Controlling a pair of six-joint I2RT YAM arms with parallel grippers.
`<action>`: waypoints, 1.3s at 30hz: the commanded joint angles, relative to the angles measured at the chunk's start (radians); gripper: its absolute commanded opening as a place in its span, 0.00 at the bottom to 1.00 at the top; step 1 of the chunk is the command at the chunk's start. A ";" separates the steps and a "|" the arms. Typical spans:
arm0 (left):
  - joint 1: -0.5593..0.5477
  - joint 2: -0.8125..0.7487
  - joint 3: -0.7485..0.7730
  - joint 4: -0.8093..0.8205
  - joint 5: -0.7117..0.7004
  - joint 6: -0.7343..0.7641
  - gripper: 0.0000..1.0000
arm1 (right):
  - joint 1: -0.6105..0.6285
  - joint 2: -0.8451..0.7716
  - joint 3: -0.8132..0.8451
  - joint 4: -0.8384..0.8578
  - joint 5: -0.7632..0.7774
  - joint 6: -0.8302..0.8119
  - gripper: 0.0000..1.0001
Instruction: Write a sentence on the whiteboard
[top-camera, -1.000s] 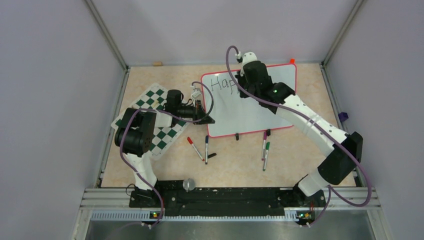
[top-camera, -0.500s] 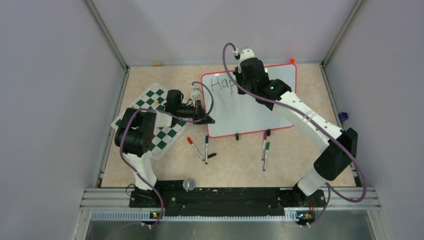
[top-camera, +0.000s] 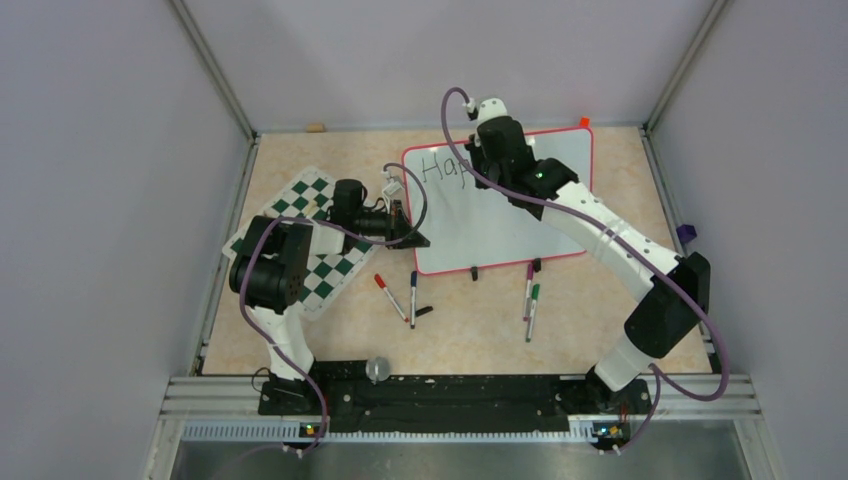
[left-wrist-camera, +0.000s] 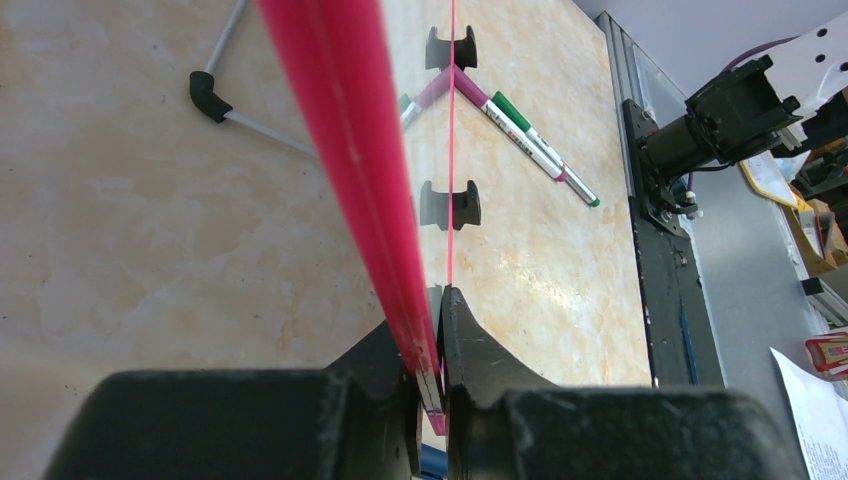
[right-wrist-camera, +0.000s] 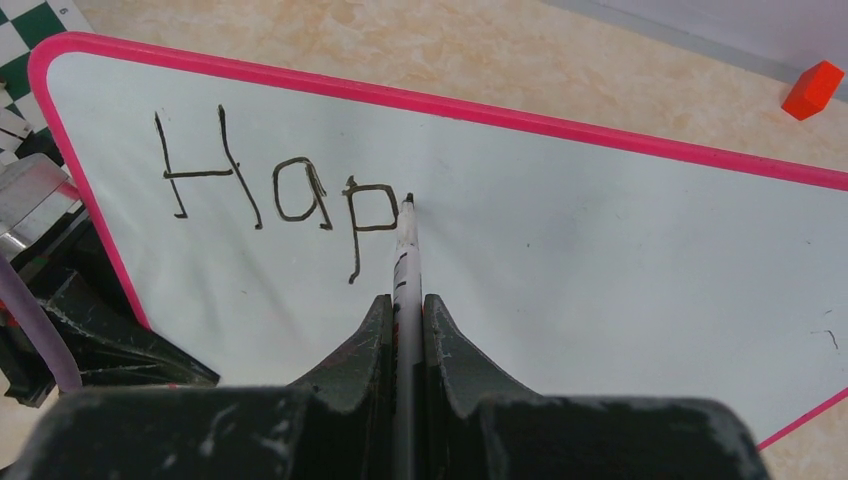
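Note:
The whiteboard (top-camera: 500, 215), glossy white with a thin red frame, lies at the back middle of the table. "Hap" (right-wrist-camera: 270, 195) is written in black at its top left. My right gripper (right-wrist-camera: 405, 310) is shut on a black-tipped marker (right-wrist-camera: 405, 250). The marker's tip touches the board just right of the "p". From above, the right gripper (top-camera: 478, 165) hovers over that writing (top-camera: 445, 168). My left gripper (left-wrist-camera: 430, 340) is shut on the board's red edge (left-wrist-camera: 340, 130), near its lower left corner (top-camera: 415, 240).
A green-and-white chess mat (top-camera: 310, 230) lies left of the board, under the left arm. Loose markers lie in front of the board: a red one (top-camera: 390, 296), a dark one (top-camera: 413, 298), and a purple and green pair (top-camera: 531, 300). A red block (top-camera: 584, 122) sits behind the board.
My right arm has shifted slightly left and toward the back, with the marker still on the board. The left arm and the board have not moved.

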 joint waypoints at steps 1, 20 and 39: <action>-0.021 0.029 -0.038 -0.034 0.001 0.100 0.00 | -0.009 0.009 0.043 0.043 0.032 -0.015 0.00; -0.021 0.027 -0.038 -0.033 0.002 0.100 0.00 | -0.009 -0.020 -0.007 0.024 0.081 -0.021 0.00; -0.021 0.026 -0.039 -0.034 0.003 0.100 0.00 | -0.009 -0.025 -0.025 0.005 -0.001 -0.017 0.00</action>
